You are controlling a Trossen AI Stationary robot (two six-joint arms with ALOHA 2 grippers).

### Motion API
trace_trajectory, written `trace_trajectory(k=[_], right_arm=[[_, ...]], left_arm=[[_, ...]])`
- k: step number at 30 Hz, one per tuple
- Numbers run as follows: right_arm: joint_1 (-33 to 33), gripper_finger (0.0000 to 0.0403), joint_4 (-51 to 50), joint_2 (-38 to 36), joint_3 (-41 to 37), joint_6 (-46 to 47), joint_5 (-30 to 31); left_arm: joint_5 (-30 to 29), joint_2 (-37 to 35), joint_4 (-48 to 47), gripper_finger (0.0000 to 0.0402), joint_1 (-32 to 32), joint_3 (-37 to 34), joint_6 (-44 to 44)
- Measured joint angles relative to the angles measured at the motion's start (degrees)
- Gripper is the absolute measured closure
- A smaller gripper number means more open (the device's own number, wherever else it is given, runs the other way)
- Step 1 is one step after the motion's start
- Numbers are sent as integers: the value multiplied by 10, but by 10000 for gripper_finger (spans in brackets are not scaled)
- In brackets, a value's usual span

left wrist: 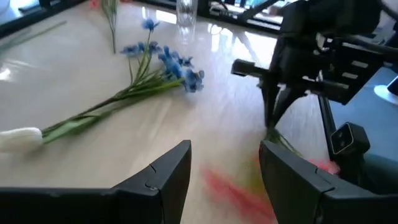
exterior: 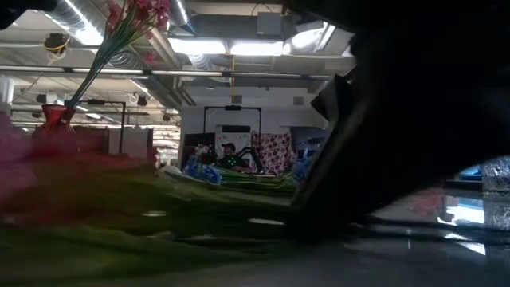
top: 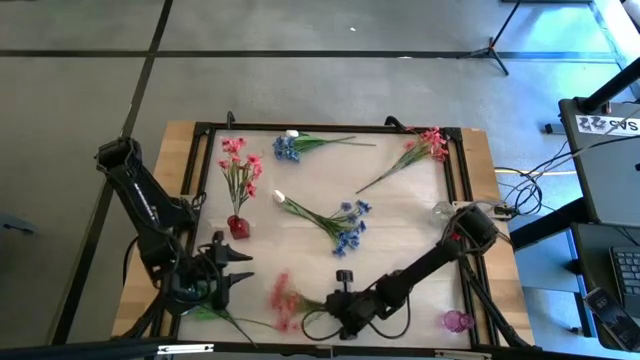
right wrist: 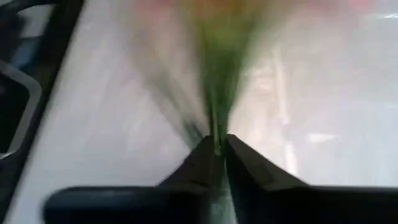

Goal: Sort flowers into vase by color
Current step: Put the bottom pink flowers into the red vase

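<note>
Pinching a thin green stem (right wrist: 217,134) of the pink sprig (top: 283,298) at the surface's (top: 400,215) near edge, the right hand (top: 343,305) could let it slip or twist on lifting. The left hand (top: 237,270) waits spread beside it.

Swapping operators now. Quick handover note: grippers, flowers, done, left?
Right gripper: shut on the green stem of the pink sprig lying at the table's near edge, not yet lifted.
Left gripper: open, empty, waiting raised at the near left.
Done: one pink bunch stands in the red vase.
On the table: blue sprig at the far edge, blue sprig with a white bud mid-table, pink sprig far right.
Clear vase and pink vase, right side, both appear empty.
Left: every loose sprig.
</note>
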Motion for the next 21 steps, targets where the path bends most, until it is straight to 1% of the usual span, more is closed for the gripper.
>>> trace_trajectory(k=[1,3,5,7,11,13,15,17,19,21], right_arm=[[-1,388,2,0,0,-5,10],[-1,382,2,-11,-2,-13,39],[-4,383,2,-38,-2,-28,73],[-4,394,0,-73,-1,-41,115],[1,393,-2,-146,-17,-57,200],[5,396,20,-182,-38,-71,232],[15,398,75,-215,-71,-92,244],[22,397,165,-236,-114,-129,249],[30,397,284,-251,-162,-176,236],[31,400,450,-253,-209,-224,195]], left_arm=[[-6,0,0,218,-3,0,0],[-17,0,0,218,-10,0,0],[-29,-6,0,218,-20,0,2],[-43,-16,2,218,-33,0,13],[-105,-27,3,218,-72,0,31],[-143,-26,1,218,-92,-1,33],[-174,-26,1,218,-108,-10,29],[-195,-26,2,218,-113,-27,10],[-206,-26,4,218,-113,-47,-22],[-207,-25,25,218,-105,-73,-45]])
